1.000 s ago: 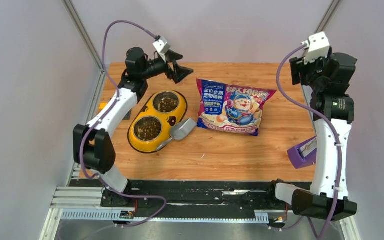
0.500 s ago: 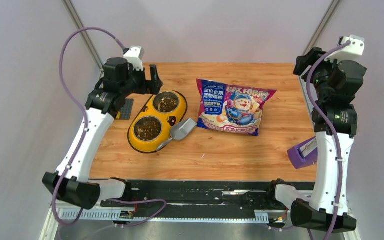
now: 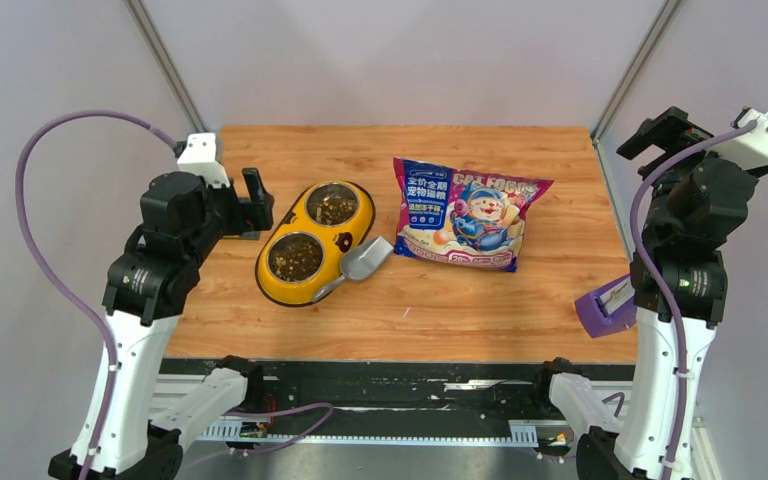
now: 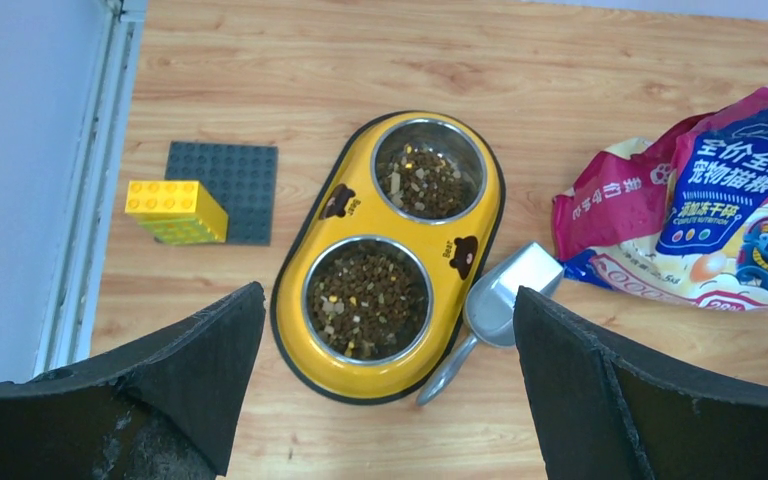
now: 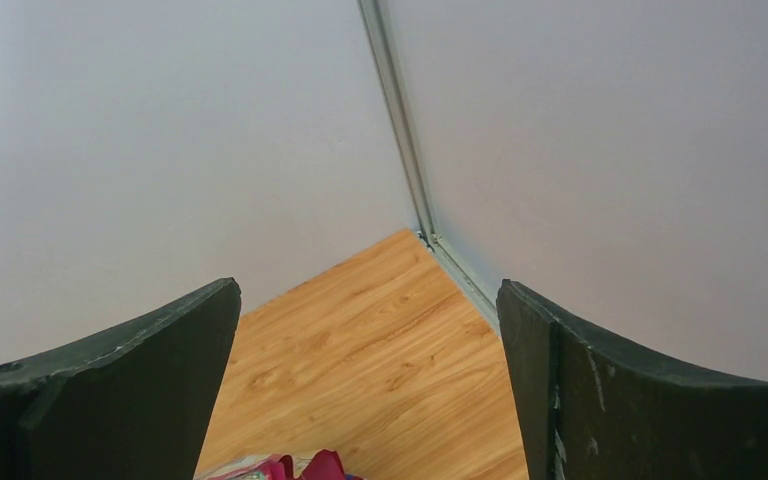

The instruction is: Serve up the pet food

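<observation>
The pet food bag (image 3: 468, 213), pink and blue with a cartoon animal, lies flat at the table's middle right. Dark kibble fills both steel bowls (image 3: 295, 257) of the yellow feeder (image 3: 312, 232). A grey scoop (image 3: 358, 262) lies empty against the feeder's right side. My left gripper (image 3: 255, 205) hangs open, high over the table's left edge. In the left wrist view it (image 4: 388, 292) looks down on the kibble (image 4: 368, 298), the scoop (image 4: 505, 300) and the bag (image 4: 700, 205). My right gripper (image 3: 665, 132) is open and raised by the far right post, holding nothing (image 5: 367, 285).
A yellow brick (image 4: 175, 210) stands on a dark grey baseplate (image 4: 235, 175) left of the feeder. A purple object (image 3: 605, 305) sits at the table's right edge beside the right arm. Walls and metal posts close in the back corners.
The left arm swung from behind the feeder to the table's left edge and rose. The right arm lifted and turned outward to the right, its jaws widening.
</observation>
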Robot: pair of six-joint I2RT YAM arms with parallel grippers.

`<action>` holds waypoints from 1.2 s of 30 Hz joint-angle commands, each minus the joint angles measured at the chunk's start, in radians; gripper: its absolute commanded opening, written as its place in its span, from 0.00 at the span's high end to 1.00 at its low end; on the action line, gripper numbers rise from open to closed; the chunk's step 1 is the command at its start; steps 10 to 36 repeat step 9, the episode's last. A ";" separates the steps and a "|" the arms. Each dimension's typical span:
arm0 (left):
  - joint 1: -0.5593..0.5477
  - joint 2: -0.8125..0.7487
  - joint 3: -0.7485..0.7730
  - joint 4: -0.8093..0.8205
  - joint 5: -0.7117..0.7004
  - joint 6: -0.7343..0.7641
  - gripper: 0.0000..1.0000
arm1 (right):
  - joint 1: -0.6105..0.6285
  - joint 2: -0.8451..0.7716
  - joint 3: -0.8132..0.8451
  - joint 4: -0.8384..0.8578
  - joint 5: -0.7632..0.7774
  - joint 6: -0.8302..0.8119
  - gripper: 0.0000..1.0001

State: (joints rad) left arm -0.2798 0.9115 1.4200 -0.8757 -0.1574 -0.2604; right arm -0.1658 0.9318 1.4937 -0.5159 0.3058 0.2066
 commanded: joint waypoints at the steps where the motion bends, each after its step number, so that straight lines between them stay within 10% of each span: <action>1: 0.001 -0.028 -0.010 -0.036 -0.061 -0.028 0.00 | 0.002 -0.014 0.023 0.037 0.069 -0.044 0.00; 36: 0.001 -0.063 -0.010 -0.059 -0.102 -0.015 0.00 | 0.001 -0.035 0.011 0.038 0.047 -0.020 0.00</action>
